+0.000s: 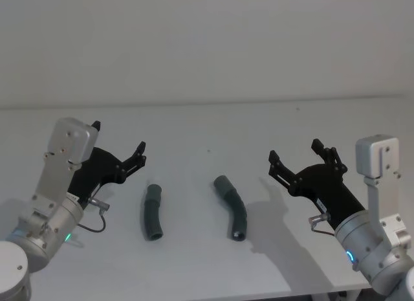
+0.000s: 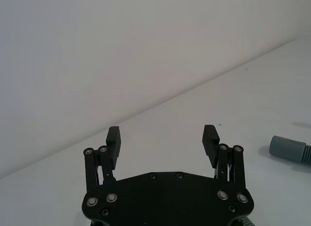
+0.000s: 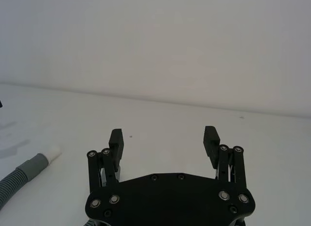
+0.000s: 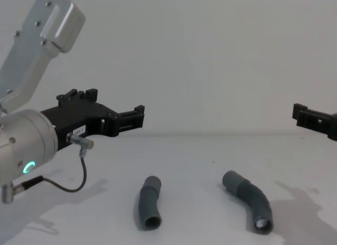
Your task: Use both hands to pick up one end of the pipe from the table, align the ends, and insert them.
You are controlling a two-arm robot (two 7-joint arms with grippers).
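**Both grippers open over the table, hose pieces lying free**

Left gripper [image 1: 119, 136] sits at the lower left of the head view, on a silver arm that comes in from the bottom-left corner with a green ring light glowing. Its black fingers are spread wide and hold nothing. It points toward the middle of the frame, above the table [image 1: 194, 268]. Right gripper [image 1: 295, 151] mirrors it at the lower right, jaws likewise wide apart and empty, aimed inward.

Between them, in the lower middle of the head view, the two parts of the pipe lie flat on the white surface, well apart from each other and from both grippers. The left hose piece [image 1: 152, 212] is short and only slightly curved, running from top to bottom of the frame. The right hose piece [image 1: 233, 207] bends more, and its open end faces the bottom of the frame.

In the chest view both pieces lie low in the frame, under the level of the fingers. The right wrist view shows a ribbed piece ending in a grey cuff and a white tip [image 3: 51, 152]. I cannot tell which piece it is.
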